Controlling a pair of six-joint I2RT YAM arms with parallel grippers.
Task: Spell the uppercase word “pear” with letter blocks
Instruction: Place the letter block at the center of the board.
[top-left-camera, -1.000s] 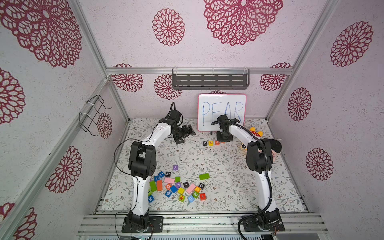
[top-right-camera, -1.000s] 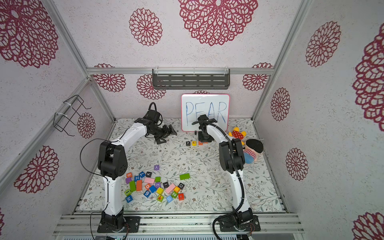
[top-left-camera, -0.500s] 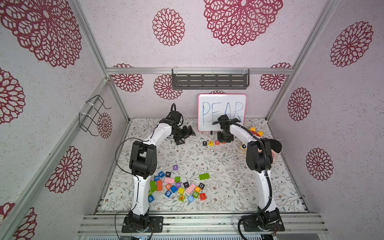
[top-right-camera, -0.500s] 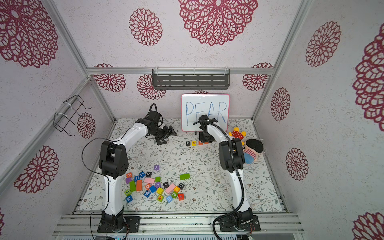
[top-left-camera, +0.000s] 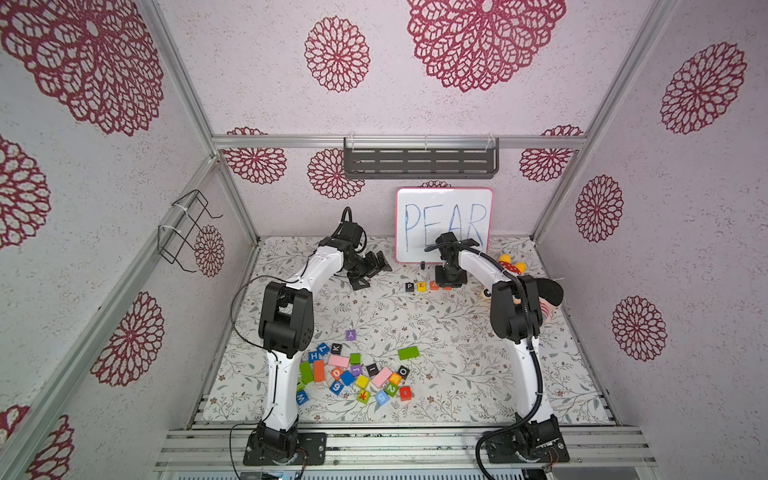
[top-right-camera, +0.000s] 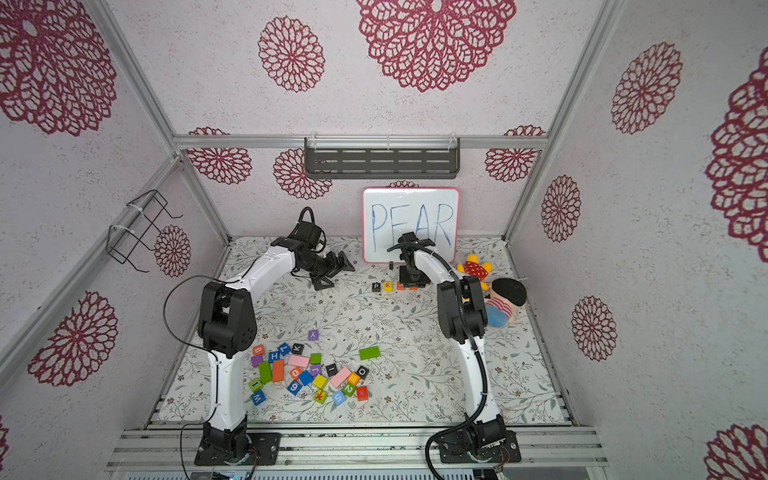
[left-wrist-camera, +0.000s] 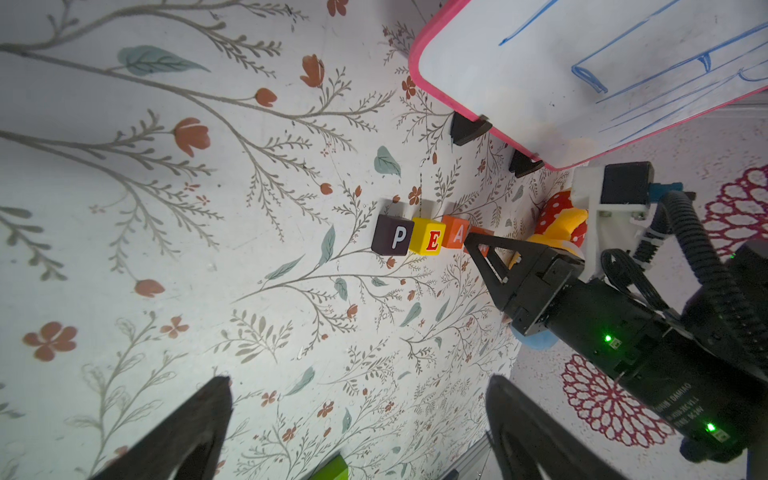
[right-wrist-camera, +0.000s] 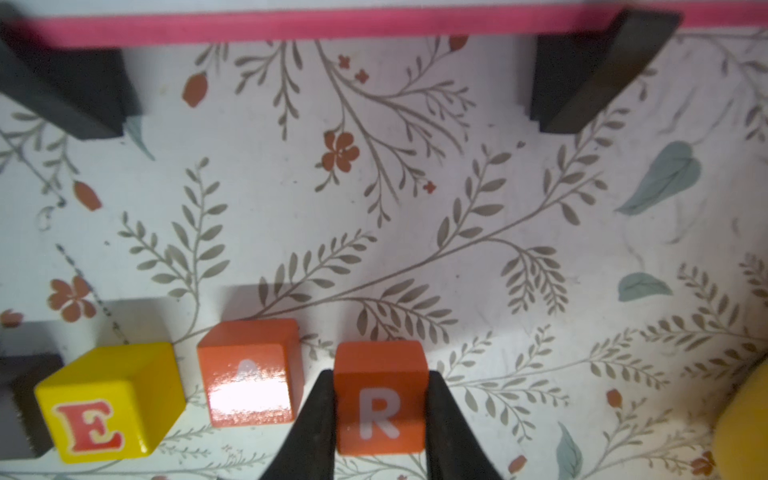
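Right wrist view: gripped the orange-red R block (right-wrist-camera: 380, 411) in the right claw (right-wrist-camera: 380, 372), one finger flat against each side face. Found it low over the floral surface (right-wrist-camera: 498, 208), at the end of a row; could not tell whether resting or just lifted. Saw the orange-red A block (right-wrist-camera: 249, 374) just beside it with a narrow gap between, then the yellow E block (right-wrist-camera: 110, 403), then the black P block (left-wrist-camera: 392, 235), seen whole from the left wrist. Placed the row near the foot of the whiteboard (top-left-camera: 444, 224) marked PEAR. Found the left claw (left-wrist-camera: 359, 380) spread wide and empty, well apart from the row. Noted loose blocks (top-left-camera: 353, 374) scattered near the arm bases.
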